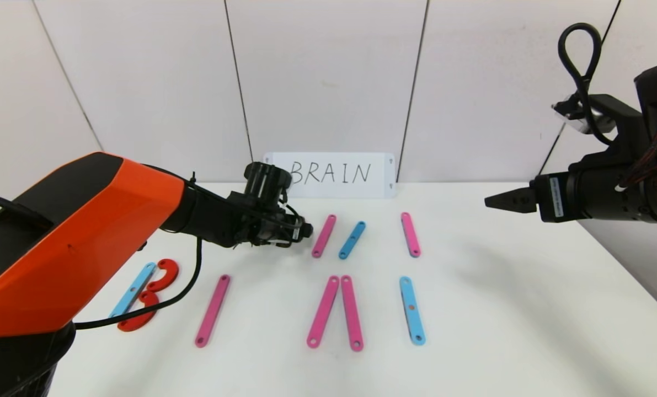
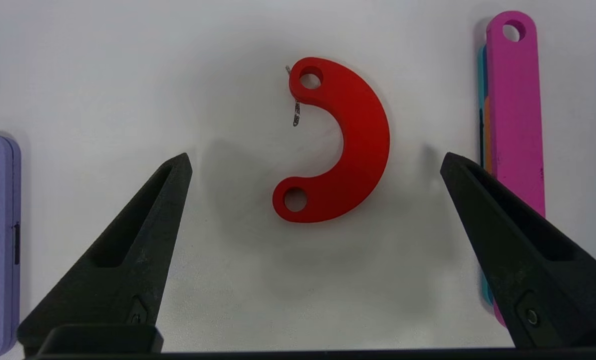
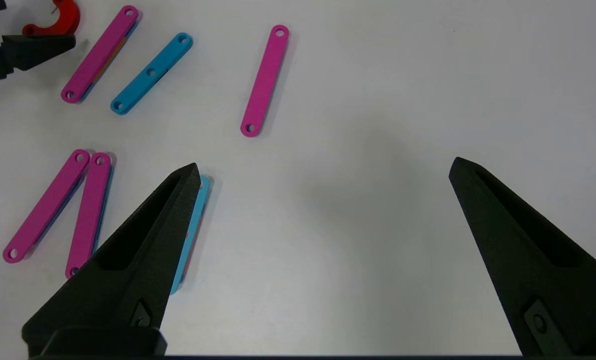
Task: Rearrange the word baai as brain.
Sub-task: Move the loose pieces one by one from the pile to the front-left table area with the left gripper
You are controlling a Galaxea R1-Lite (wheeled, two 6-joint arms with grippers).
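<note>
The left gripper (image 2: 315, 160) hangs wide open and empty over the red half-ring (image 2: 338, 142), just beside the pink strip (image 2: 515, 125). It seems about to pick this piece for the R; next it must lower and close. The right gripper (image 3: 323, 170) waits open, well apart.

Head cam: high on the torso, looking forward and down over the whole table (image 1: 499, 309) to the back wall, far out, both arms in frame. Left wrist cam: sits behind the left claw (image 2: 315, 160), pointing down at a slant, close to the surface, framing a red half-ring (image 2: 350, 145) between the fingers. Right wrist cam: behind the right claw (image 3: 323, 170), higher up, tilted down across the table. Overlap: right wrist and head views share the pink and blue strips; right wrist also catches the half-ring (image 3: 60, 17).
</note>
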